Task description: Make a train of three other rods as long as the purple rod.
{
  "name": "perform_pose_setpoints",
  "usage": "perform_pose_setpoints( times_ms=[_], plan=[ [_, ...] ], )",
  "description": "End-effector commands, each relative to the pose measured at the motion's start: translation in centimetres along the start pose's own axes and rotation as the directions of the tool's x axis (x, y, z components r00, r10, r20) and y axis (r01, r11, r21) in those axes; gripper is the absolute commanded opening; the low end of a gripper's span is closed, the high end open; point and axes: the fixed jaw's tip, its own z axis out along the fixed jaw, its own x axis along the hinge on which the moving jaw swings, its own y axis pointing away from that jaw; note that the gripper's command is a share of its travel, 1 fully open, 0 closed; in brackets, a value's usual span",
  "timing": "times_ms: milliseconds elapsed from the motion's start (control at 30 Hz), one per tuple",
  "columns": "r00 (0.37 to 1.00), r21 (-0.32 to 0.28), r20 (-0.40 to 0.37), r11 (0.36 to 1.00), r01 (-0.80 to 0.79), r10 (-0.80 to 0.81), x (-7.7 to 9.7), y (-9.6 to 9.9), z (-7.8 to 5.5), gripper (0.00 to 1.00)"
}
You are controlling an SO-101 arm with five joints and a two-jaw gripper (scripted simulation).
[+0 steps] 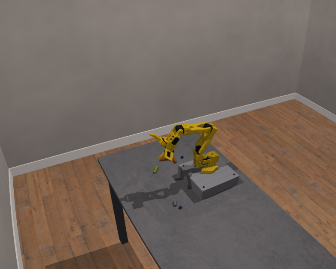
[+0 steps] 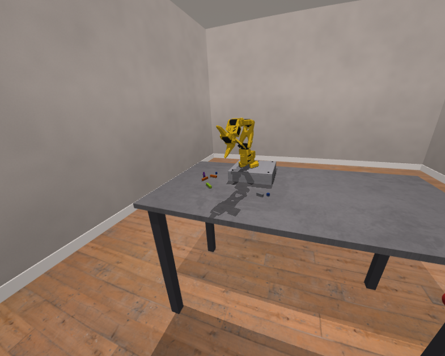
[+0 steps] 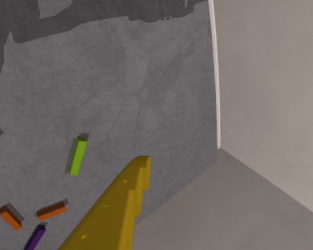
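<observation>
My gripper [image 1: 154,146] [image 2: 221,142] is wide open and empty, high above the table. The purple rod [image 1: 173,150] [image 2: 203,174] [image 3: 35,237] is mostly hidden behind it in the top view. One orange rod [image 1: 162,159] [image 2: 204,178] [image 3: 51,211] lies close to the purple rod; another orange rod [image 1: 174,159] [image 2: 213,176] [image 3: 10,217] lies nearer the base. A blue rod [image 1: 182,156] [image 2: 216,173] lies beyond that. The lime rod [image 1: 155,169] [image 2: 208,185] [image 3: 77,156] lies apart. A grey rod [image 1: 174,203] [image 2: 259,194] and a second blue rod [image 1: 180,207] [image 2: 267,194] lie near each other with a gap.
The arm stands on a grey base block [image 1: 217,180] [image 2: 253,177]. The dark table [image 1: 234,228] [image 2: 349,207] has an edge beyond the lime rod. The arm's shadow falls between the lime and grey rods.
</observation>
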Motion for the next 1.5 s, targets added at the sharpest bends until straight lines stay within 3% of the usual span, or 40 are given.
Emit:
perform_pose_setpoints(
  times_ms=[0, 1467],
  plan=[
    [1.000, -0.020, 0.000, 1.000, -0.013, 0.013, 0.0, 0.6, -0.1, 1.00],
    [1.000, -0.115, -0.004, 0.993, 0.011, -0.011, 0.1, 2.5, -0.4, 1.00]
  ],
)
